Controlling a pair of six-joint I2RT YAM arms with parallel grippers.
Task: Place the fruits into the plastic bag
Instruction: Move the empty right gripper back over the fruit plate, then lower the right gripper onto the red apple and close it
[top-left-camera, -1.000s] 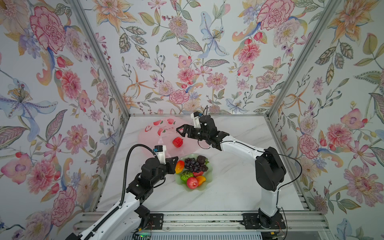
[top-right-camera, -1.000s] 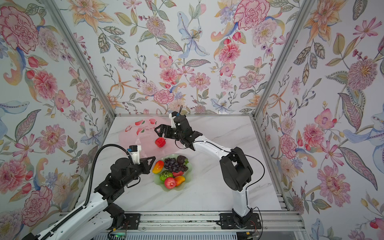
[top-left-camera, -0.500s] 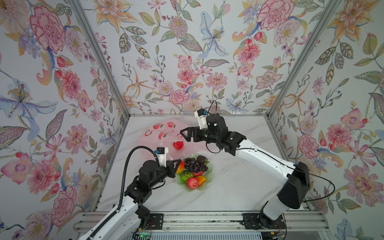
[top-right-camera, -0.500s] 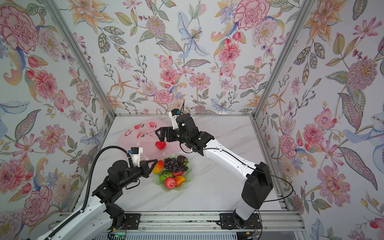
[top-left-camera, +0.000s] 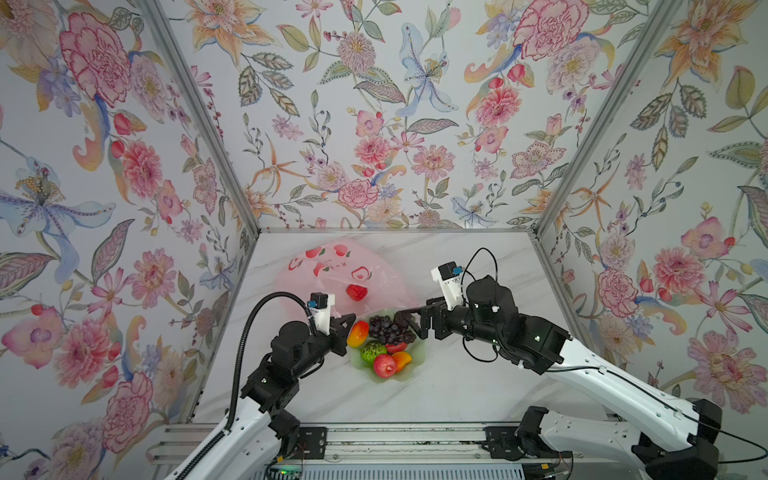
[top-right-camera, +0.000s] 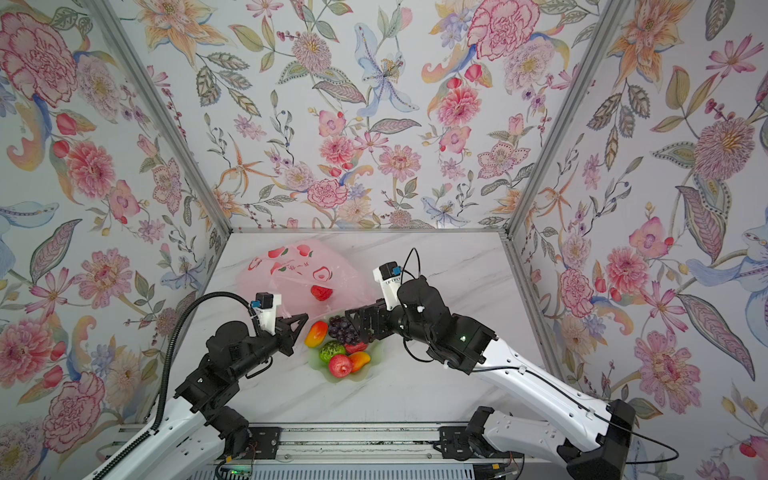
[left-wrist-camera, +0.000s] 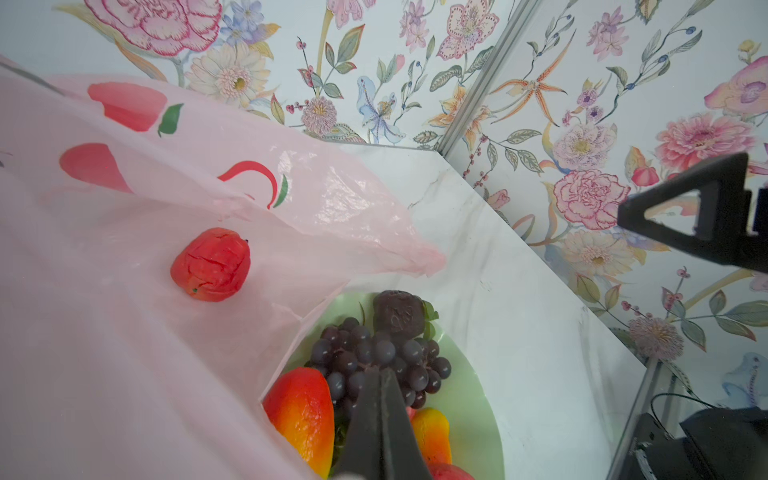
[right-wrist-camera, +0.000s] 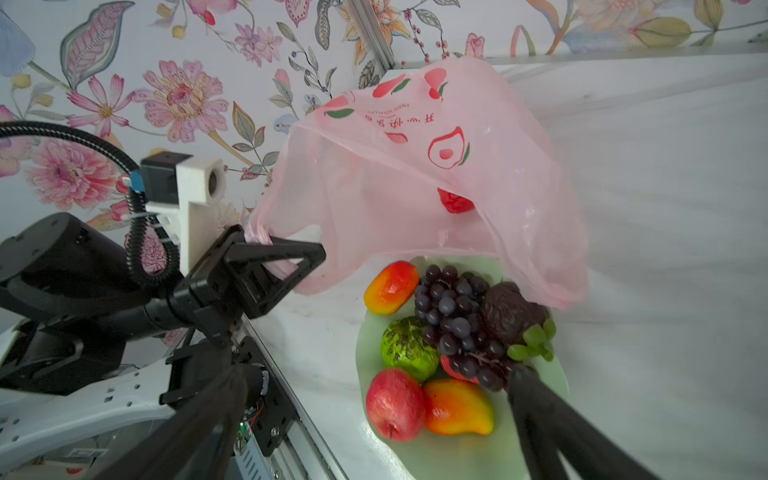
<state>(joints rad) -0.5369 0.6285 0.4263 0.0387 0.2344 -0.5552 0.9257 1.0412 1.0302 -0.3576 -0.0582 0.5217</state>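
Fruits (top-left-camera: 384, 349): heaped on plate (right-wrist-camera: 457, 457), frame centre; 1 red fruit (top-left-camera: 356, 292) inside bag (top-left-camera: 332, 270), just above. Left gripper (right-wrist-camera: 309, 262): pinching bag edge. Right gripper (top-left-camera: 405, 326): jaws spread, over plate.

- The plate (right-wrist-camera: 457, 457) sat on the table (top-left-camera: 457, 382), between the two grippers.
- The grapes (top-left-camera: 388, 328) lay on the plate's middle, with the rearmost fruit (right-wrist-camera: 505, 309) touching them at the back.
- One mango (top-left-camera: 357, 333) lay at the plate's left rim.
- The bumpy fruit (top-left-camera: 372, 352) sat just in front of the grapes, and the strawberry (top-left-camera: 397, 347) sat to its right, partly under them.
- The apple (top-left-camera: 384, 365) and the second mango (top-left-camera: 401, 360) lay side by side at the plate's front, the apple on the left.
- The bag (top-left-camera: 316, 286) lay behind the plate and to its left, draped over the plate's back rim.
- A loose fruit (top-left-camera: 356, 292) lay inside the bag, behind the plate.
- The left gripper (right-wrist-camera: 309, 257) was just left of the plate, with the bag's edge between its jaws.
- The right gripper (top-left-camera: 407, 324) hung over the plate's right side, above the grapes.
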